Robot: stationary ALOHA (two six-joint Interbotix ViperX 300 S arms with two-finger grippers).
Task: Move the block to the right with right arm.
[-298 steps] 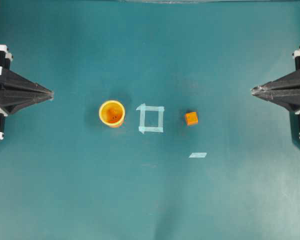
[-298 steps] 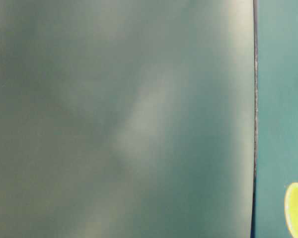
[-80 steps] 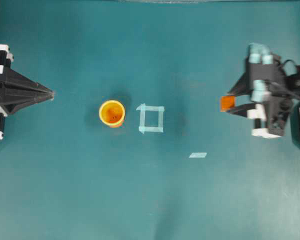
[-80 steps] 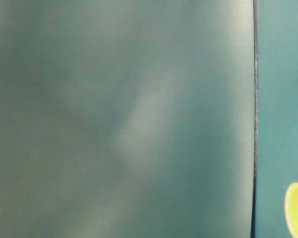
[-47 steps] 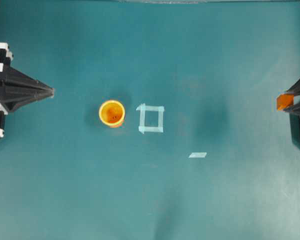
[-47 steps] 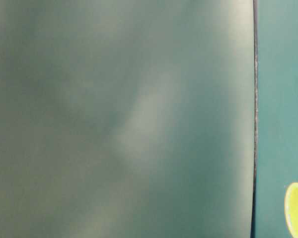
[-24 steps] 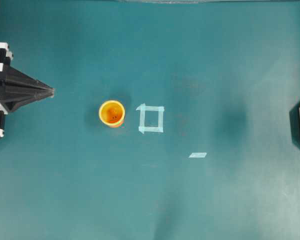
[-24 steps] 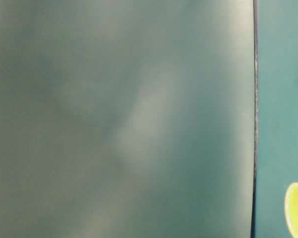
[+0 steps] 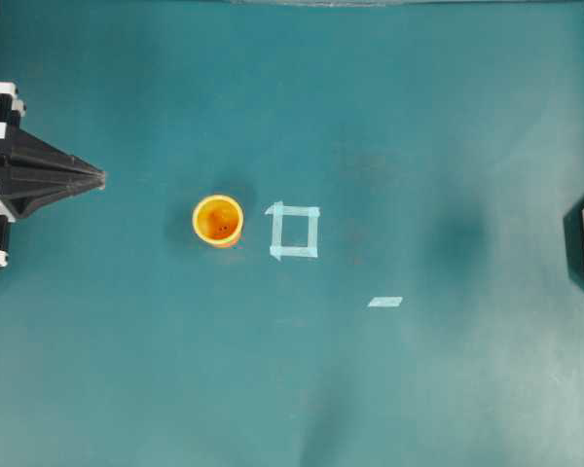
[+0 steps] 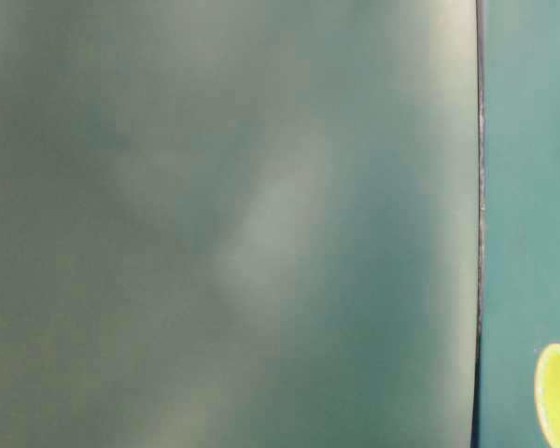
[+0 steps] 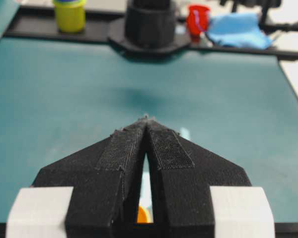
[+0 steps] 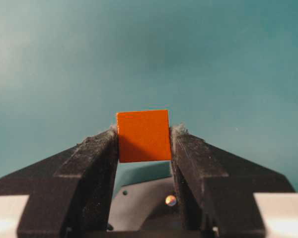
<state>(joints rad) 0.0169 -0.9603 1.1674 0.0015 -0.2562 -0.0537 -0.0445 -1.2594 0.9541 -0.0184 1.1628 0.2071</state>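
Overhead: yellow-orange cup (image 9: 218, 221) beside tape square (image 9: 294, 232) on counter (image 9: 292, 389); left hand (image 9: 99, 179) pinched shut; right hand out of frame.

Table-level: mostly blur (cup's edge (image 10: 557, 395) cut off).

Left wrist: fingers (image 11: 124, 148) together.

Right wrist: right hand (image 12: 144, 136) clamping block (image 12: 143, 135), held off counter.

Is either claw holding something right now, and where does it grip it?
Yes: the right gripper pinches the block by its two opposite side faces. The left gripper is shut on nothing.

A teal table (image 9: 127, 370) bears an orange cup (image 9: 218, 220) beside a tape square (image 9: 294, 232) (tape strip (image 9: 384, 302) nearby).
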